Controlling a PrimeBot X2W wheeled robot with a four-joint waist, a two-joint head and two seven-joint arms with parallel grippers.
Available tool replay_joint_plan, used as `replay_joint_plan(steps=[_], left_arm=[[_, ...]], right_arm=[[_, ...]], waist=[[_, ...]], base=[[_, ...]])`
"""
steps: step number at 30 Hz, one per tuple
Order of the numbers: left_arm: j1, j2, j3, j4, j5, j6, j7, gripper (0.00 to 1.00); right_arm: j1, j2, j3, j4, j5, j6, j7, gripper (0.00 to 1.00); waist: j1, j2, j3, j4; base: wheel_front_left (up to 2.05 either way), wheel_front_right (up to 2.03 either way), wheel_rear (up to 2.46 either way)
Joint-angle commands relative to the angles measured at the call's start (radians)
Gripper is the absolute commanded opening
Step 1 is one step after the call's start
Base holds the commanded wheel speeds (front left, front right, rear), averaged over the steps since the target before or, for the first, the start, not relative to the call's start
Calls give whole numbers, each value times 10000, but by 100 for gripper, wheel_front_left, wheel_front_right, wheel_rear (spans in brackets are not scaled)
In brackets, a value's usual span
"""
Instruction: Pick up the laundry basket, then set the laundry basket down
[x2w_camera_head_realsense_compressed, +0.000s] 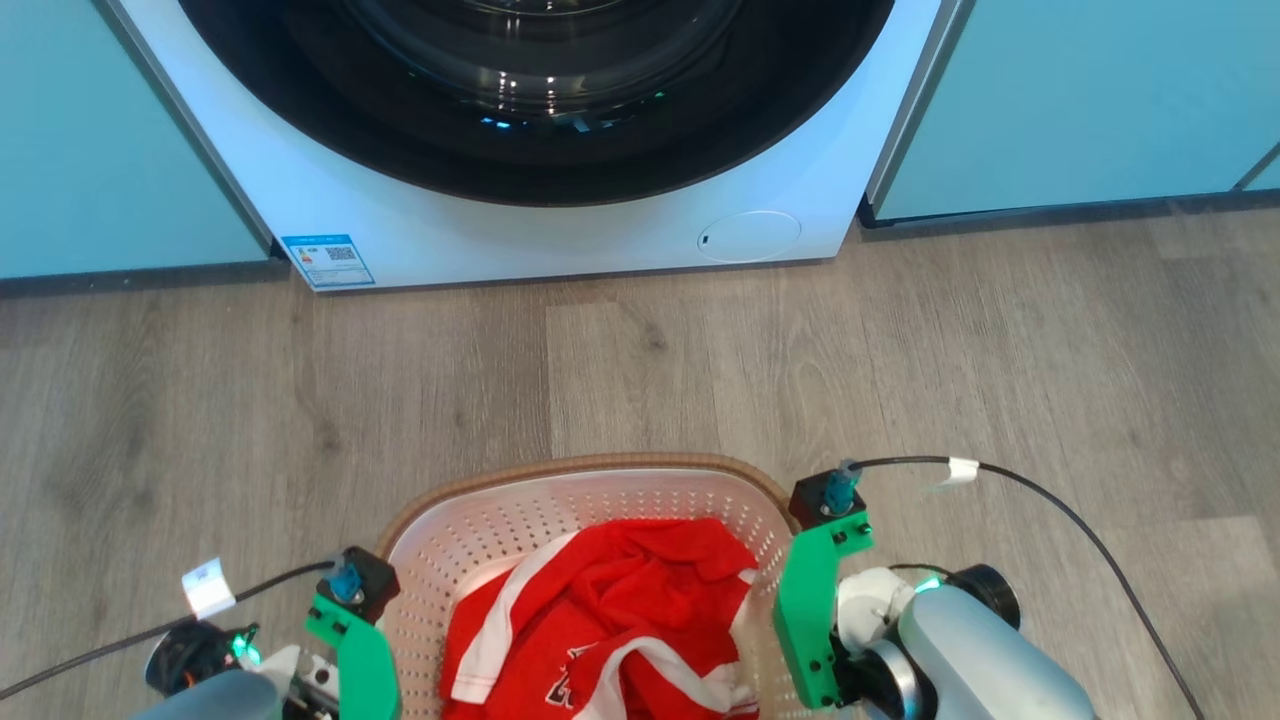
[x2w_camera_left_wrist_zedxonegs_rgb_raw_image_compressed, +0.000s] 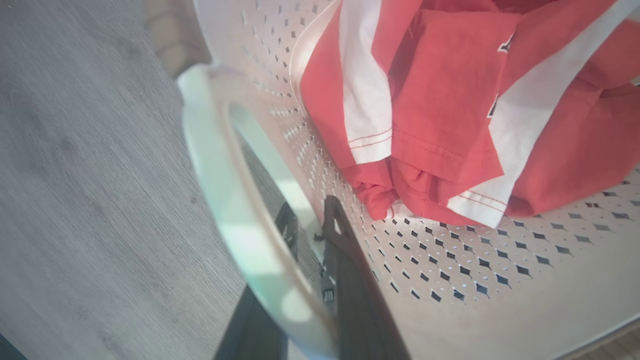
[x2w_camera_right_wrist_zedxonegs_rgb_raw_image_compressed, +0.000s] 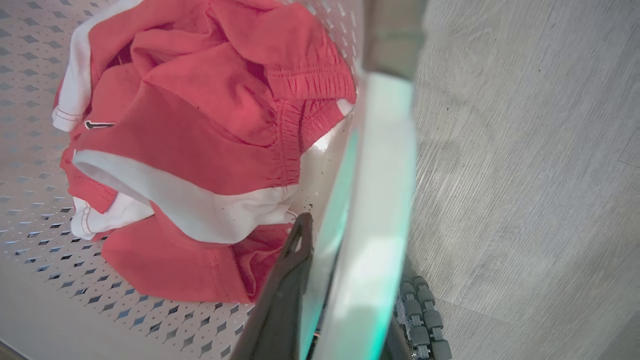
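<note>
The laundry basket (x2w_camera_head_realsense_compressed: 500, 525), white and perforated with a brown woven rim, sits at the bottom centre of the head view between my two arms. A red and white garment (x2w_camera_head_realsense_compressed: 610, 600) lies crumpled inside it. My left gripper (x2w_camera_left_wrist_zedxonegs_rgb_raw_image_compressed: 310, 215) is shut on the basket's left side at the white handle (x2w_camera_left_wrist_zedxonegs_rgb_raw_image_compressed: 220, 190), with one dark finger inside the wall and the other under the handle loop. On the opposite side my right gripper (x2w_camera_right_wrist_zedxonegs_rgb_raw_image_compressed: 355, 250) is shut across the right handle (x2w_camera_right_wrist_zedxonegs_rgb_raw_image_compressed: 380, 200), one finger inside and the other outside. Whether the basket touches the floor I cannot tell.
A white front-loading washing machine (x2w_camera_head_realsense_compressed: 560, 235) with a dark round door stands straight ahead, flanked by teal cabinets (x2w_camera_head_realsense_compressed: 1080, 100). Grey wood floor (x2w_camera_head_realsense_compressed: 700, 360) lies between it and the basket. Black cables (x2w_camera_head_realsense_compressed: 1060, 515) trail from both wrists.
</note>
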Motion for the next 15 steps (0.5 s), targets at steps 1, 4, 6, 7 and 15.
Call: replay_joint_plan(steps=[1, 4, 6, 7, 15], left_arm=[[-160, 2, 30, -366, 335, -362, -64, 0], [-176, -17, 29, -350, 339, -373, -66, 0], [-182, -19, 29, -341, 344, -376, -70, 0], [-185, -19, 29, -339, 346, -376, -72, 0], [-206, -12, 29, -335, 340, -361, -78, 0]], right_arm=[[-191, 458, 293, -903, -124, 265, 55, 0], [-11, 458, 136, -1171, -279, 265, 225, 0], [92, 458, 71, -1321, -345, 265, 323, 0], [138, 458, 45, -1387, -367, 265, 364, 0], [366, 458, -133, -1632, -542, 265, 536, 0]], waist=[[0, -1, 0, 6], [0, -1, 6, 18], [0, -1, 9, 22], [0, -1, 12, 25], [0, -1, 38, 40]], base=[[0, 0, 0], [0, 0, 0], [0, 0, 0], [0, 0, 0], [0, 0, 0]])
